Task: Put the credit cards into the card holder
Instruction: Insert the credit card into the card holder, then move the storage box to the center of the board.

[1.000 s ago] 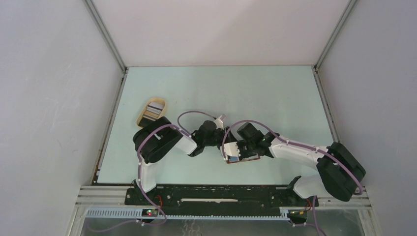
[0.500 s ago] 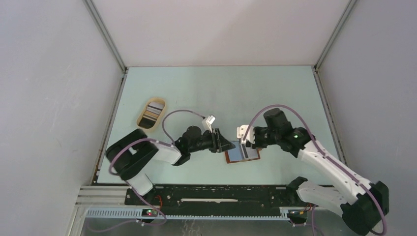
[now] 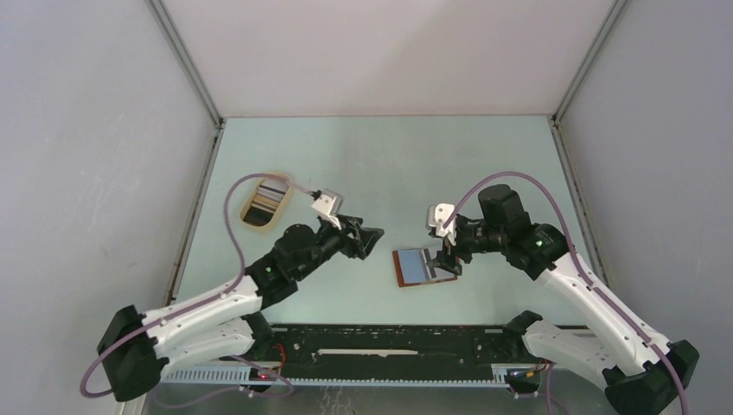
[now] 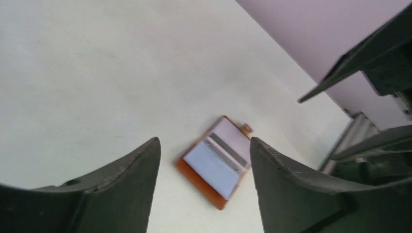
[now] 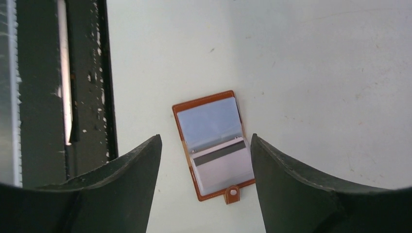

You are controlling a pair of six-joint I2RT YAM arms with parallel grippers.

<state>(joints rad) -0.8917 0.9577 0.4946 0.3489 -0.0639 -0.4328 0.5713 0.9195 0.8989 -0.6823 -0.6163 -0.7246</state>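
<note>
The card holder (image 3: 423,266), a reddish-brown wallet, lies open and flat on the table between the two arms. In the right wrist view the card holder (image 5: 183,141) shows a whitish credit card (image 5: 224,170) with a dark stripe in one sleeve and a bluish face (image 5: 209,121) in the other. More credit cards (image 3: 270,197) lie in the oval tan tray (image 3: 245,210) at the back left. My left gripper (image 3: 367,240) hovers open to the left of the holder, empty. My right gripper (image 3: 447,259) hangs open well above its right edge, holding nothing. The left wrist view has the card holder (image 4: 216,167) between its open fingers, well below them.
A black mounting rail (image 3: 389,341) runs along the table's near edge, close to the holder; the rail (image 5: 87,73) also fills the left of the right wrist view. Grey walls (image 3: 104,173) close in the left, right and back sides.
Both arms have drawn apart from the card holder. The right gripper has gone from shut to open and lifted off it. The left gripper has widened and swung left.
</note>
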